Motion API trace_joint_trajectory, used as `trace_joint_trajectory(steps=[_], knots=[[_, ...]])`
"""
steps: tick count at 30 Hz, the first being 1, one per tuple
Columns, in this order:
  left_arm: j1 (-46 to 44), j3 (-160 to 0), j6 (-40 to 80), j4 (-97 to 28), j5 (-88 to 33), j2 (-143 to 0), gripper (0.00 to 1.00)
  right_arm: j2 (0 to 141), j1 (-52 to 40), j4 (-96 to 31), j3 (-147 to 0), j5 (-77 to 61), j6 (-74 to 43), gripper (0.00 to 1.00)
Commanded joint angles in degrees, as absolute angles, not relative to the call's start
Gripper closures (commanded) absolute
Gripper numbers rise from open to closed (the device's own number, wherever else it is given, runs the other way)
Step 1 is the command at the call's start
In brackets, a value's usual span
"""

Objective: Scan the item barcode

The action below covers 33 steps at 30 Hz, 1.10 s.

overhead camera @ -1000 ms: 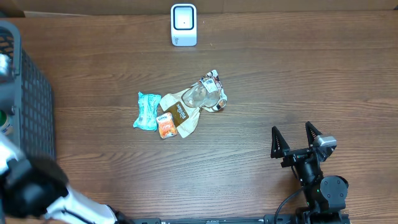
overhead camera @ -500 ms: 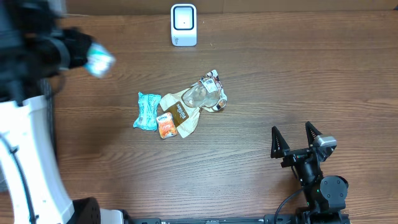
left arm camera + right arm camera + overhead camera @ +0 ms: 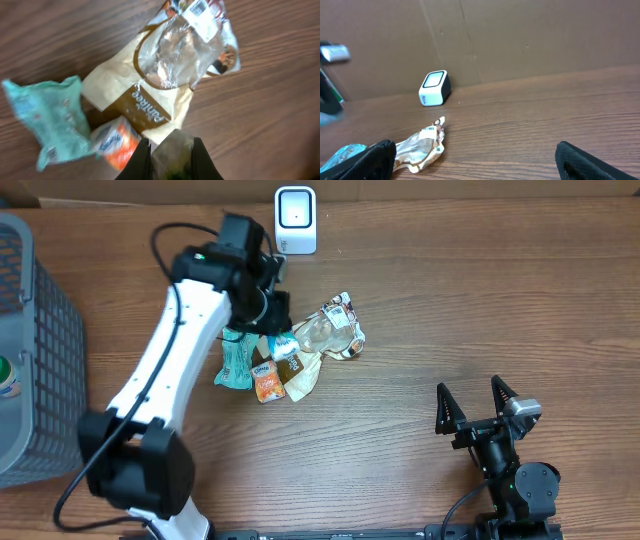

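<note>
My left gripper (image 3: 283,340) is shut on a small pale packet (image 3: 172,152) and hangs just above the pile in the middle of the table. In the left wrist view the packet fills the gap between the black fingers (image 3: 137,162). Below it lie a beige bag with a clear window (image 3: 160,75), a teal packet (image 3: 47,117) and an orange packet (image 3: 112,145). The white scanner (image 3: 295,220) stands at the table's far edge, beyond the pile. My right gripper (image 3: 478,405) rests open near the front right, with nothing between its fingers.
A dark mesh basket (image 3: 40,360) stands at the left edge, with an item inside at its left. A cardboard wall (image 3: 520,40) backs the table behind the scanner (image 3: 435,88). Bare wood lies between the pile and my right gripper (image 3: 485,160).
My left arm has swung from the basket on the left across to the pile in the middle, carrying the small pale packet. The right arm has not moved.
</note>
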State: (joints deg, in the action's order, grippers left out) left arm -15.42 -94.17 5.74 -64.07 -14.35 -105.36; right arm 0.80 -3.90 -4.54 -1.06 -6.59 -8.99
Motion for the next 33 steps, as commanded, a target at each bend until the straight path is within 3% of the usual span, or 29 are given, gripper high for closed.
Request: trace_joint_trajectory(steps=[1,5,7,8,9,15,19,25,27,28,33], knots=[[-15.9,-91.3,4.7,-60.7,-14.0,-108.9,0.92,0.4,-4.2,-4.3,-0.5,-6.0,-9.0,0.0],[-15.9,-90.7,5.0,-59.7,-14.0,-111.9,0.7,0.4,-4.2,-4.3,-0.5,-6.0,-9.0,0.0],[-15.9,-90.7,5.3,-59.7,-14.0,-112.9,0.39,0.4,-4.2,-4.3,-0.5,-6.0,-9.0,0.0],[-15.9,-90.7,5.3,-59.7,-14.0,-113.0,0.14,0.4,-4.2,-4.3,-0.5,-6.0,-9.0,0.0],[-15.7,-90.9,5.3,-59.7,-14.0,-113.0,0.1,0.4,-4.2,-4.3,-0.5,-6.0,-8.9,0.0],[-11.7,-101.7,5.3,-68.4,-14.0,-110.1,0.02,0.4,-4.2,-4.3,-0.5,-6.0,-9.0,0.0],[-4.3,-116.1,5.3,-78.1,-10.8,-105.8,0.0,0.4,-4.2,-4.3,-0.5,-6.0,-8.9,0.0],[14.5,-127.0,4.6,-84.9,-2.5,-99.7,0.0,0.4,-4.2,-4.3,-0.5,-6.0,-9.0,0.0],[21.1,-127.2,4.7,-83.5,-2.5,-98.8,0.0,0.4,-4.2,-4.3,-0.5,-6.0,-8.9,0.0],[28.8,-127.1,5.0,-81.3,-3.8,-98.8,0.0,0.4,-4.2,-4.3,-0.5,-6.0,-9.0,0.0],[43.0,-123.6,6.2,-72.5,-3.7,-102.5,0.0,0.4,-4.2,-4.3,-0.5,-6.0,-9.0,0.0]])
